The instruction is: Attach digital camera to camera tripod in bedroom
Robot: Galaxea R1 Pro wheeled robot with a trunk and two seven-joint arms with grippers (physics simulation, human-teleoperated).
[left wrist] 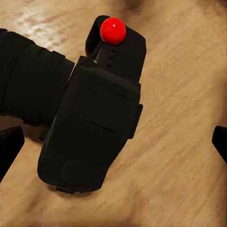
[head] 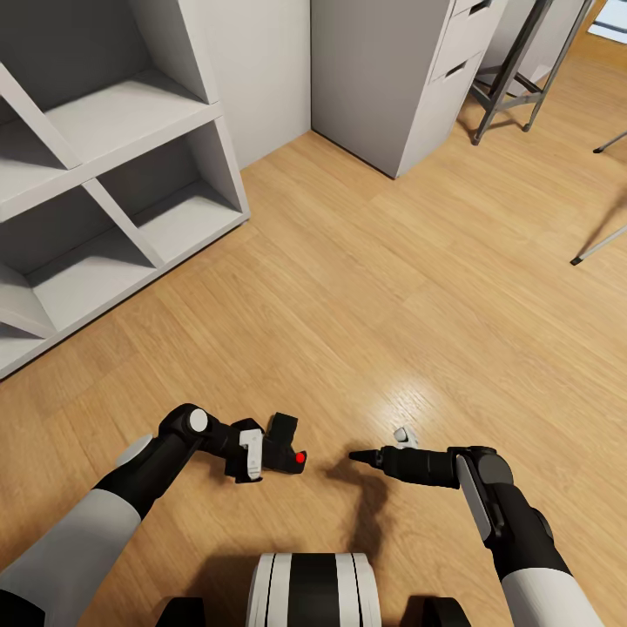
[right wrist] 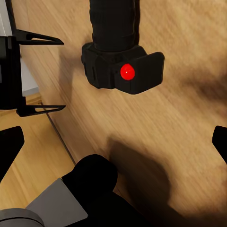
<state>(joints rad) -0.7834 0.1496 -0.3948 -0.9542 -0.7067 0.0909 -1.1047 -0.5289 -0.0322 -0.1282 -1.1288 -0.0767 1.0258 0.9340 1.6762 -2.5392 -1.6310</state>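
Note:
The digital camera [head: 284,438] is a small black box with a red button, on the wood floor just ahead of my left gripper [head: 266,457]. In the left wrist view the camera [left wrist: 94,123] lies beyond the fingertips [left wrist: 9,149], which stand wide apart and touch nothing. My right gripper [head: 359,455] points at the camera from the right, a short gap away, with its fingers apart and nothing between them. In the right wrist view the camera [right wrist: 123,71] shows beside the left gripper's spread fingers [right wrist: 40,38]. Two silver tripod legs [head: 601,246] with black feet reach in at the far right edge.
A white shelf unit [head: 104,192] stands at the left. A grey drawer cabinet [head: 392,78] stands at the back, with a dark metal frame [head: 509,74] beside it. Open wood floor [head: 366,287] lies between me and them.

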